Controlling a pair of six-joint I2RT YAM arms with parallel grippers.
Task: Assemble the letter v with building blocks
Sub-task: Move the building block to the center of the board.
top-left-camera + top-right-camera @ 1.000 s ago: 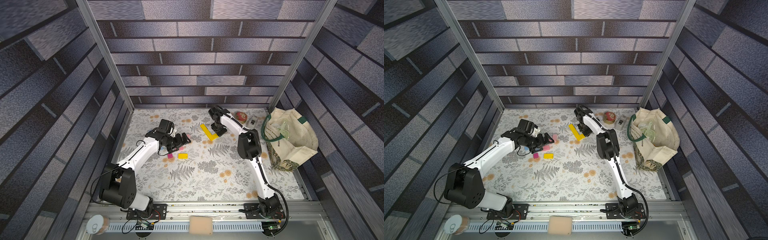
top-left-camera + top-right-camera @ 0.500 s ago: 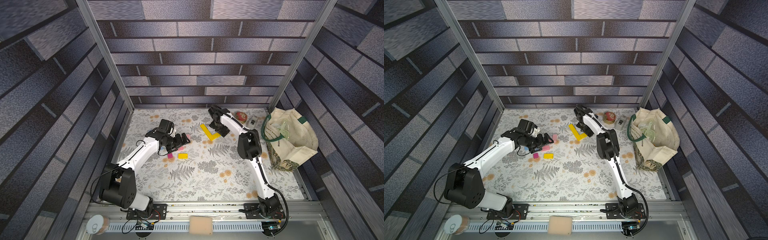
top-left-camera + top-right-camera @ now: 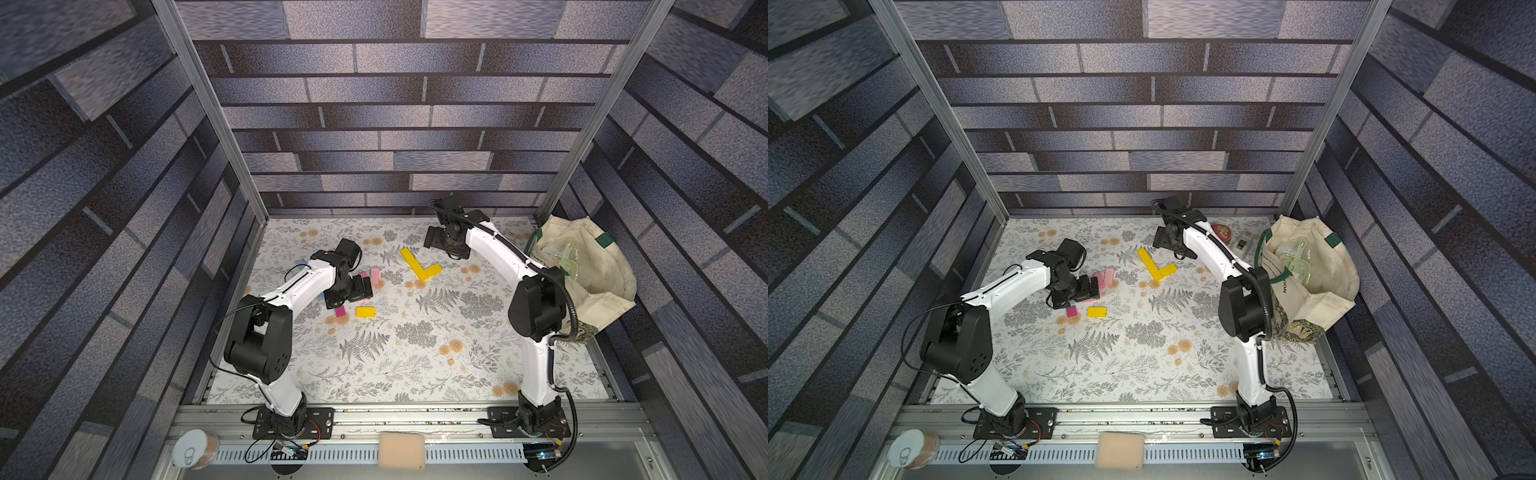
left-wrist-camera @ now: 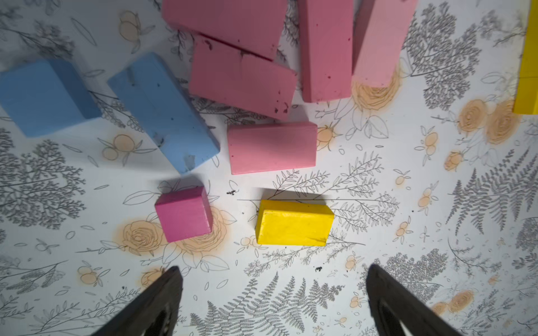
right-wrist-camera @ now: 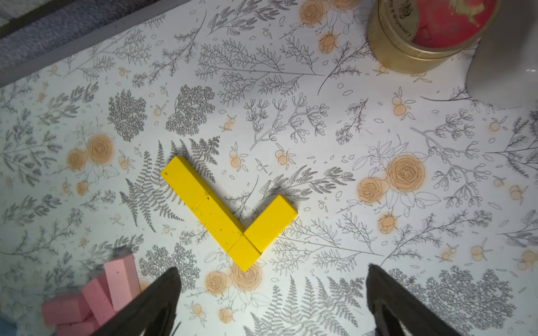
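Yellow building blocks lie in a V-like shape mid-table: a long arm (image 3: 413,262) (image 5: 203,203) and a shorter arm (image 3: 433,270) (image 5: 270,222) meeting at one corner. My right gripper (image 3: 434,241) (image 5: 272,270) hovers open just behind them, holding nothing. A loose yellow brick (image 3: 365,312) (image 4: 294,223), a magenta cube (image 3: 340,312) (image 4: 183,213), several pink bricks (image 4: 270,147) and two blue bricks (image 4: 163,112) lie under my left gripper (image 3: 360,290) (image 4: 273,270). That gripper is open and empty above the cloth.
A red-and-gold tin (image 5: 422,35) (image 3: 1222,231) and a small white-grey box (image 3: 1243,242) stand at the back right. A cloth bag (image 3: 582,266) fills the right edge. The back wall is close behind the right gripper.
My right gripper has opened, let go of the short yellow brick and risen straight up. The left arm has moved lower.
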